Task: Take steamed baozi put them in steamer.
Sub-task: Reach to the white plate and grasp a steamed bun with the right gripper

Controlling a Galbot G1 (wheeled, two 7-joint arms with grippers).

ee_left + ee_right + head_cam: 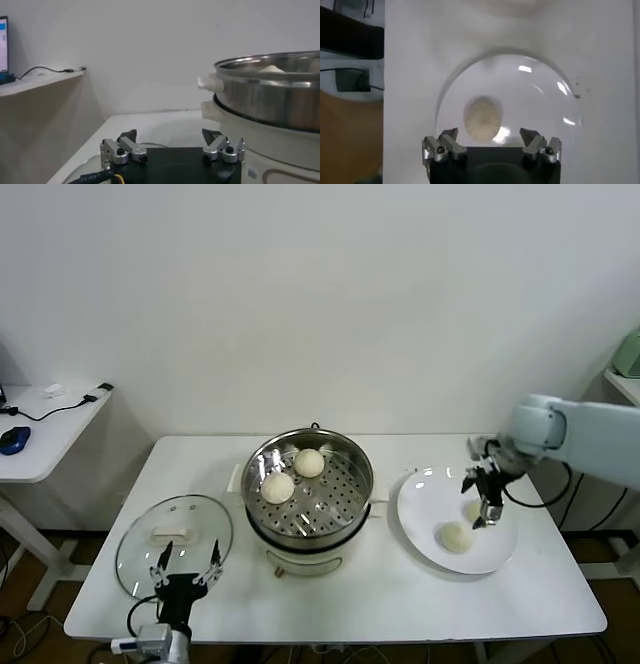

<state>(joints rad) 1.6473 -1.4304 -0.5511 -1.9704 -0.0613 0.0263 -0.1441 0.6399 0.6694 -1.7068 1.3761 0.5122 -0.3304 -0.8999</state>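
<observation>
White rectangular surface (400, 594) carries everything. At its centre: the steamer (309, 529), a round shiny stainless-steel pot on a cream-white base with a perforated tray inside. Two steamed baozi, small smooth cream-white dough buns, already sit on the tray, one toward 12 o'clock (309, 462), one toward 9 o'clock (277, 486).

At 3 o'clock from the steamer, just beside it: a flat round white plate (430, 494). Two more buns lie on it. One is near the plate's 6 o'clock (456, 536), in plain view. The other (472, 509), nearer the plate's centre, is partly hidden by the right arm in the head view; the right wrist view does not show it.

At 9 o'clock from the steamer: a round glass lid (150, 559), lying flat.

Right claw (484, 502): over the plate, pointing down, jaws spread wide and empty, the 6 o'clock bun lined up between them but below, not touched. Wrist view confirms the gap (490, 146).

Left claw (186, 569): parked at the surface's near edge over the lid's 6 o'clock rim, jaws wide, holding nothing (172, 147). Idle.

Judgement: half done, two in, two left. Step in hand is the approach to the third bun. Next move calls for a straight descent until the jaws bracket the bun, then a gentle close, since soft dough may dent or slip. The lift must then clear the steamer's steel rim, and the release should go to a free patch of tray, 3 to 6 o'clock.
</observation>
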